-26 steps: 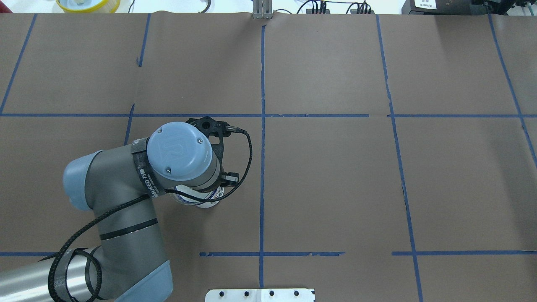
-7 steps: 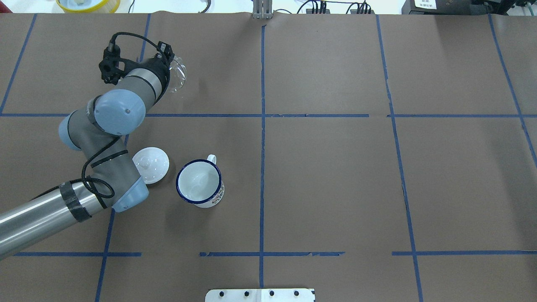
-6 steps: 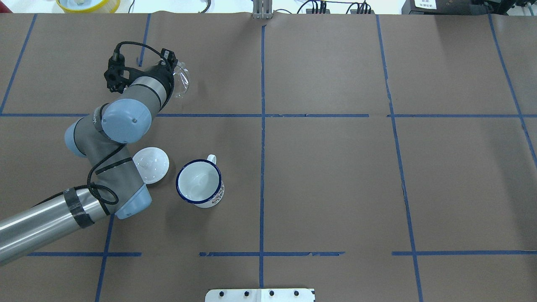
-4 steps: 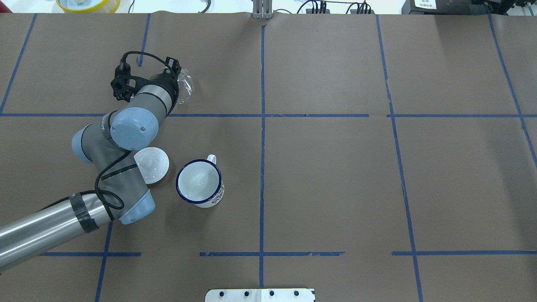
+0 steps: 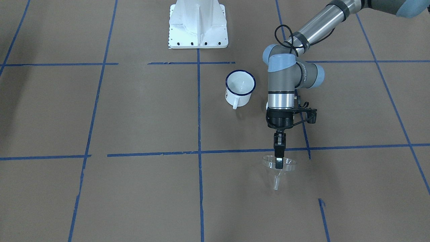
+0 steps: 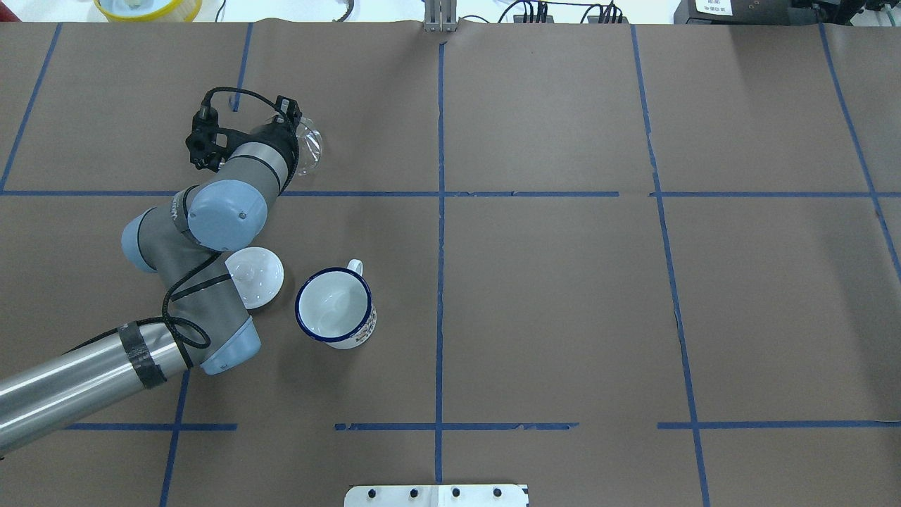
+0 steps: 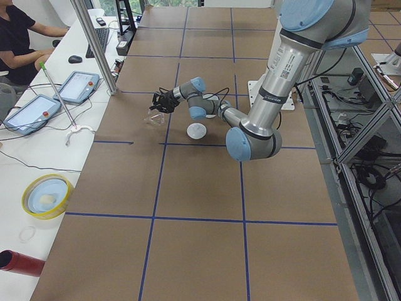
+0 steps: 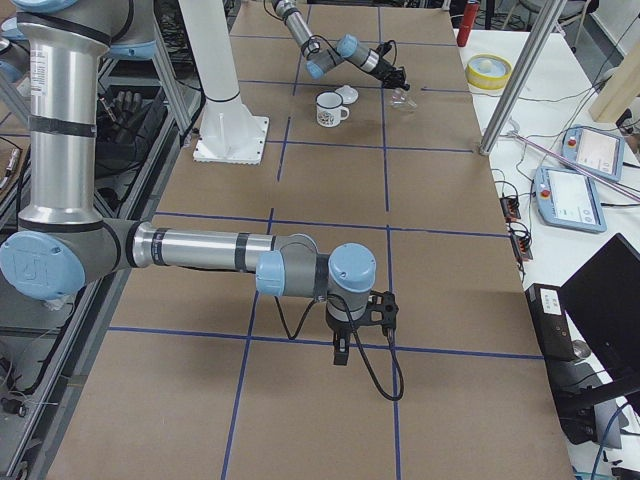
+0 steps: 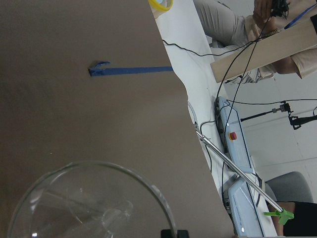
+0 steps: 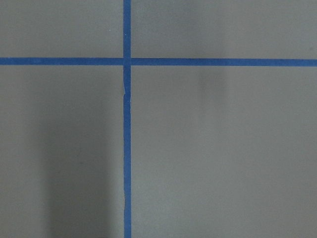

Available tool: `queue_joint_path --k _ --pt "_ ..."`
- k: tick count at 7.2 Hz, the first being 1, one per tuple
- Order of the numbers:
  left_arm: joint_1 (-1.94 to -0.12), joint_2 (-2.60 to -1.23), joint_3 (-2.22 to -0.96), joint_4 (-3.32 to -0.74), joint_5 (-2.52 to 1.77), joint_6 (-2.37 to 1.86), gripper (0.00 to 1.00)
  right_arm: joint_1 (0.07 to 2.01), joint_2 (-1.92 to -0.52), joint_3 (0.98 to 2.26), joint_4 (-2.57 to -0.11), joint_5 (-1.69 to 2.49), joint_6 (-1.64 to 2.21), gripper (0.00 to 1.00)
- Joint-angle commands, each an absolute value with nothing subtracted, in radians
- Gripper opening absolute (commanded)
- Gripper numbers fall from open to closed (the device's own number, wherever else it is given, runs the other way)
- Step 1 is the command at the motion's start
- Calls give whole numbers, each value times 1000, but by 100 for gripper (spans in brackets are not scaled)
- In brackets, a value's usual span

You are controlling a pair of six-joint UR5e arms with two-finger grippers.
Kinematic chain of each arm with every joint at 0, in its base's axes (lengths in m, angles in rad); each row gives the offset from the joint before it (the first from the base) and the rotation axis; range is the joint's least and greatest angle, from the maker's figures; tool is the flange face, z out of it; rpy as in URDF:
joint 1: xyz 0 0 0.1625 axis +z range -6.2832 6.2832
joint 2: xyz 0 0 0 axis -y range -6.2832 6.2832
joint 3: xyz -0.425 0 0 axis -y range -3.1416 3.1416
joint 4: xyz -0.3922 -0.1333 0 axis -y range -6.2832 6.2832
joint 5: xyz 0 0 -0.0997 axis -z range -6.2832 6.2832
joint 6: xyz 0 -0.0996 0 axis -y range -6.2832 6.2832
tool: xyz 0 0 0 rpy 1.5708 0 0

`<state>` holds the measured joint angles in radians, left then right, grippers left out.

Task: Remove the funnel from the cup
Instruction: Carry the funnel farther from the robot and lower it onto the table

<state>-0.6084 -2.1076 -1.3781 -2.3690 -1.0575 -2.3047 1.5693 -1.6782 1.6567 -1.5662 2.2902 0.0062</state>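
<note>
The clear funnel point(image 5: 278, 169) hangs tilted just over the brown table, past a blue tape line, with its spout pointing away from the robot. My left gripper point(image 5: 278, 163) is shut on its rim. In the overhead view the funnel point(image 6: 308, 146) shows beyond the left wrist. The left wrist view has the funnel's bowl point(image 9: 89, 203) at the bottom. The white cup point(image 6: 333, 308) with the blue rim stands upright and empty, apart from the gripper, nearer the robot. My right gripper point(image 8: 340, 352) shows only in the exterior right view, low over bare table; I cannot tell whether it is open or shut.
A white domed lid point(image 6: 255, 276) lies left of the cup, partly under the left arm's wrist. A yellow bowl point(image 6: 148, 7) sits beyond the table's far edge. The white robot base point(image 5: 198, 23) stands mid-table. A person point(image 7: 19, 37) sits by tablets past the far edge.
The left arm was over the cup 3.6 s ago; it has carried the funnel out to the far left. In the last second the funnel shifted slightly right and toward the robot.
</note>
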Motion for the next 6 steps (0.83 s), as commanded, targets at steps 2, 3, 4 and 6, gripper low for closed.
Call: queue_joint_path --k 2,3,4,6 --pt "-614 -2109 -1391 -2364 -1071 -2168 100 1569 -1678 1657 -1566 2290 6 100" --pt "-617 -2097 -1428 -2358 -1109 -2113 100 1569 -1678 1657 -1566 2290 6 100" --pt "-626 -2083 -1487 -2349 -1135 -2021 100 1569 -1678 1657 -1566 2290 6 100" --pt "-629 -1969 -1676 -2208 -1356 -1871 100 1569 -1678 1657 -1566 2290 6 100"
